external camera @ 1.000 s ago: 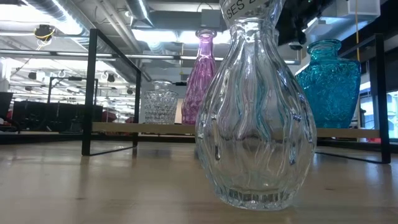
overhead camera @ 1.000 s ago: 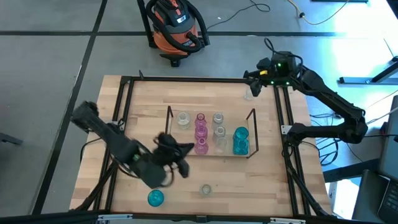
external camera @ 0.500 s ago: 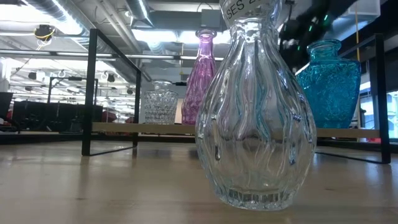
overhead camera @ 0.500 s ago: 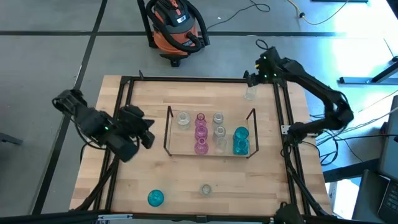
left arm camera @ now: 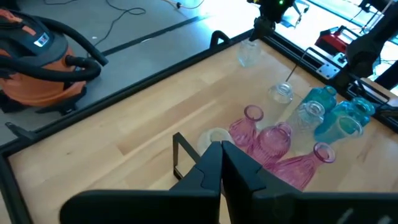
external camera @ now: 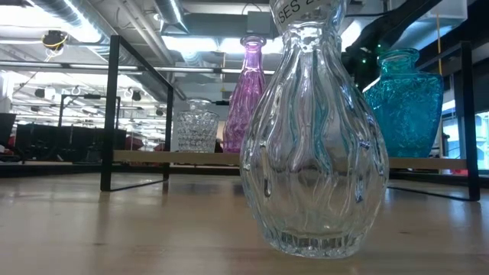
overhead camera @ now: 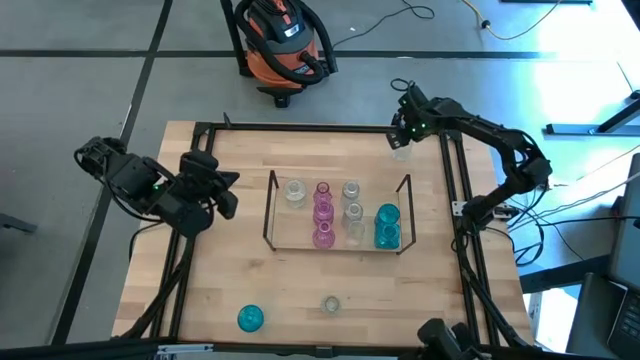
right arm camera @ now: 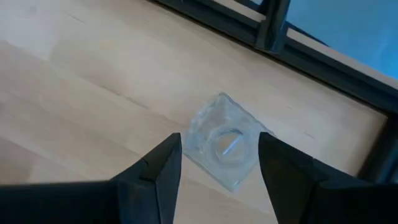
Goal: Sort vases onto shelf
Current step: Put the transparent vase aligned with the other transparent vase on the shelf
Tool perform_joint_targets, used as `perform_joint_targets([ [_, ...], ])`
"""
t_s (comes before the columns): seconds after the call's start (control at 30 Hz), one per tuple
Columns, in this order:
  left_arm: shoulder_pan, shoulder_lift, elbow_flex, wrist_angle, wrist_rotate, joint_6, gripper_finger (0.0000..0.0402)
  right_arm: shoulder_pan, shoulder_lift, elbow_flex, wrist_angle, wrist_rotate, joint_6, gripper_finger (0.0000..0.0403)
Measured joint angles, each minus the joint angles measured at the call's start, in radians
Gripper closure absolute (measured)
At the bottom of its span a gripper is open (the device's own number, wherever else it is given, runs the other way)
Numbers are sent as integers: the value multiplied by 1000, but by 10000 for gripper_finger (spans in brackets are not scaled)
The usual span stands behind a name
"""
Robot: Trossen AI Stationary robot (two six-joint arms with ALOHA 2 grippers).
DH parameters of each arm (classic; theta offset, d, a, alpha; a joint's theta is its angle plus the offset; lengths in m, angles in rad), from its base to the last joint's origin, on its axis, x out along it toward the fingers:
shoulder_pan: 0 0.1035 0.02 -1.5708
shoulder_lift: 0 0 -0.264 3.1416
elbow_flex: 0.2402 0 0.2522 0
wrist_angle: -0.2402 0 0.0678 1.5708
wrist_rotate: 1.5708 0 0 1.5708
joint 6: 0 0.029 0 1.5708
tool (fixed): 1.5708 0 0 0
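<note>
The wire shelf (overhead camera: 268, 212) stands mid-table with several pink, clear and teal vases on its clear base. One clear vase (overhead camera: 401, 152) stands on the table's far right corner. My right gripper (right arm camera: 219, 140) hangs open over it, pointing down, one finger on either side of its body (right arm camera: 222, 146) and clear of it. A teal vase (overhead camera: 250, 318) and a clear vase (overhead camera: 331, 304) stand near the front edge. My left gripper (overhead camera: 225, 190) is shut, holds nothing, and hovers left of the shelf.
A black frame (overhead camera: 300, 127) edges the table, and its far right post stands close to my right gripper. An orange vacuum cleaner (overhead camera: 282, 45) sits on the floor beyond the far edge. Bare wood lies between the shelf and the front edge.
My left gripper, shut, has drawn back from the near middle of the table toward the left edge and the far side, rising. My right gripper has sunk and tipped downward over the clear vase at the far right corner. No vase has moved.
</note>
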Motion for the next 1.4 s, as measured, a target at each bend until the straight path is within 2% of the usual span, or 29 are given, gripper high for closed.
perform_joint_targets([
  [0.17,8,-1,0,0,5,17,401,2,0,-11,-13,13,9,217],
  [0.47,8,-1,0,0,8,17,401,-2,-1,-112,46,1,26,219],
  [0.73,8,-1,0,26,11,11,401,-1,-10,-146,147,-37,55,269],
  [0.87,8,-1,0,42,24,-8,401,-1,-24,-149,146,-50,59,274],
  [1.2,8,0,0,61,35,-8,401,-1,-27,-149,236,-85,85,224],
  [1.4,8,0,0,64,35,-8,401,-1,-27,-149,296,-50,87,199],
])
